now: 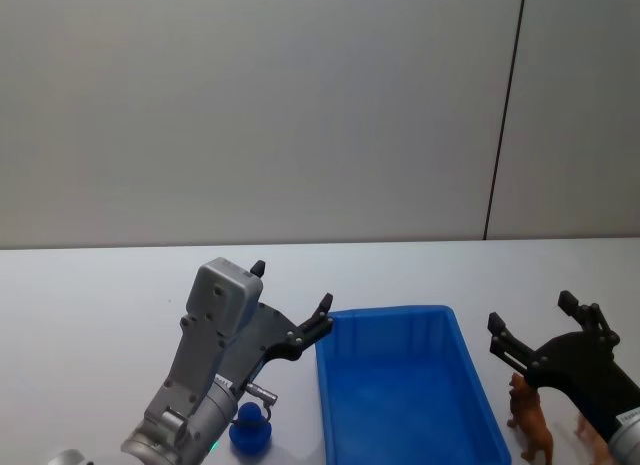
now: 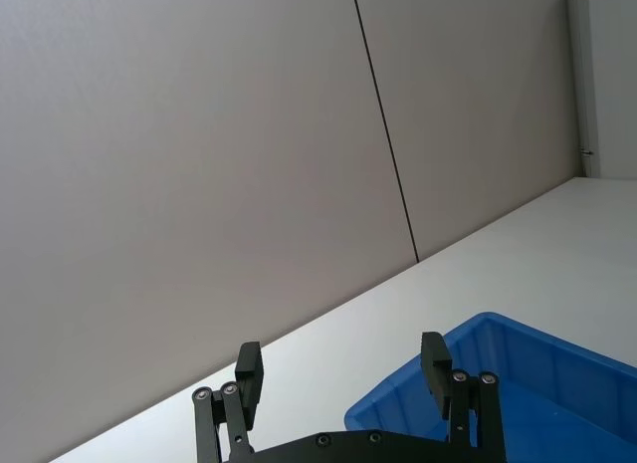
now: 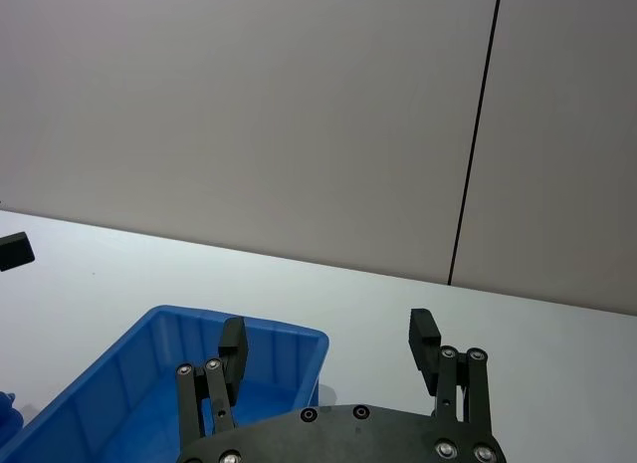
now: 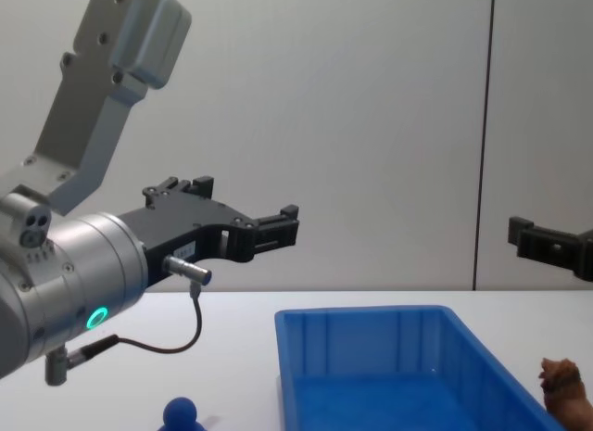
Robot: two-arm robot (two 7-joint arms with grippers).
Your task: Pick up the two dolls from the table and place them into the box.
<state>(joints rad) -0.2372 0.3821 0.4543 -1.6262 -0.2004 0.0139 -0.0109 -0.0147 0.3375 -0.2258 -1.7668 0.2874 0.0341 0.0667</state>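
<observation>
Below your left gripper (image 1: 292, 287) and back toward its wrist, the blue doll (image 1: 250, 430) stands on the table (image 1: 90, 305), round head up. It is well apart from the fingertips and touches neither finger.

- Left gripper: jaws spread wide, nothing between them. In the chest view it hangs well above the table, fingers pointing forward and toward the box (image 1: 390, 313). In the head view its inner fingertip lies close to the box's far left corner.
- Blue doll against box: just beside the left wall, outside it, at the near end.

Below your right gripper (image 1: 531, 310), slightly toward the robot from the inner fingertip, the brown doll (image 1: 528, 415) stands on its legs on the table.

- Right gripper: jaws also spread wide, empty. The chest view shows one finger coming in from the right edge, high above the box rim.
- Brown doll against box: just beside the right wall, outside it. In the chest view its head shows next to that wall, far below the finger. No contact between doll and gripper.

Between the two grippers sits the box, long side running away from you. Each gripper has at least one doll under it, on its own side of the box. The right wrist view has the box at the lower left.
</observation>
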